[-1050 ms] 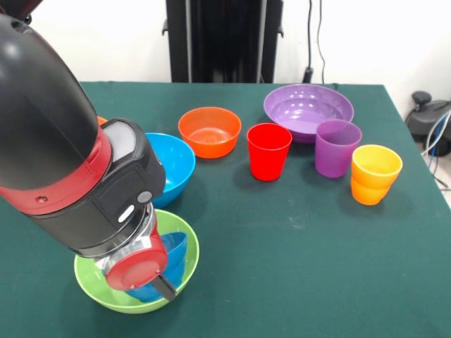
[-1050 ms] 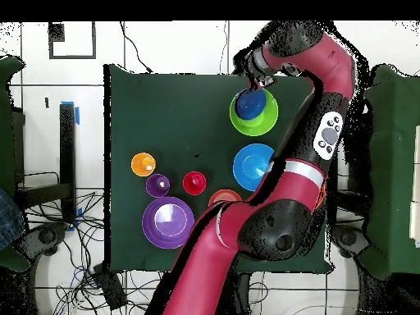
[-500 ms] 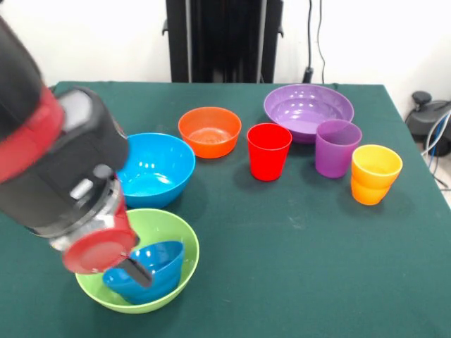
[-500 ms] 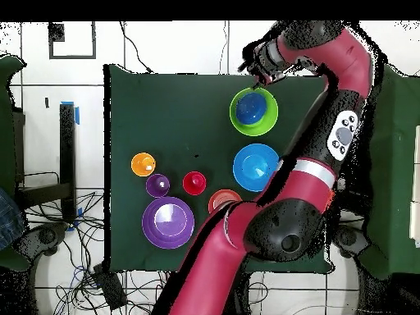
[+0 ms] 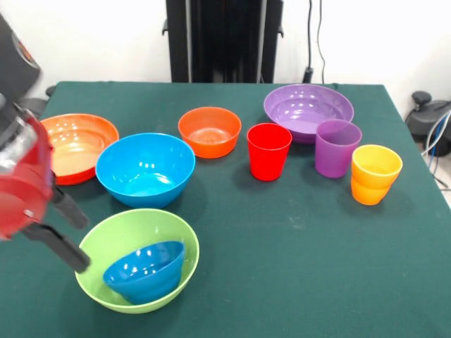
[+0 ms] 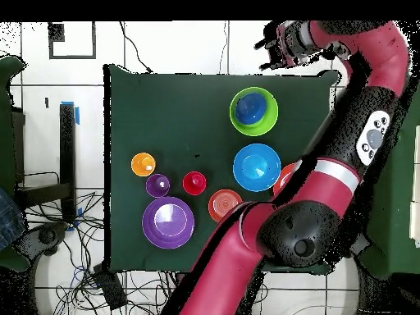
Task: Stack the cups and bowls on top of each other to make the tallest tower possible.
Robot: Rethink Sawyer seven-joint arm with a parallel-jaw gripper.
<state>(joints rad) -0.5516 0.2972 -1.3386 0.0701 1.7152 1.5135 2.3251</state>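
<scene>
In the front view the tool [image 5: 67,236], prongs spread and empty, has swung clear left of the glossy lime green plastic bowl [image 5: 137,260], leaving the small dark blue plastic bowl [image 5: 146,270] nested inside: a placement finished. Overhead, the tool [image 6: 268,51] now hovers past the green bench [image 6: 164,115] edge, so another piece seems next.

Open green cloth lies in front of the red cup [image 5: 268,151], unobstructed. To its left, four bowls crowd the table: small orange [image 5: 209,131], light blue [image 5: 145,169], orange-red [image 5: 76,146] and lime green [image 5: 137,258].
</scene>
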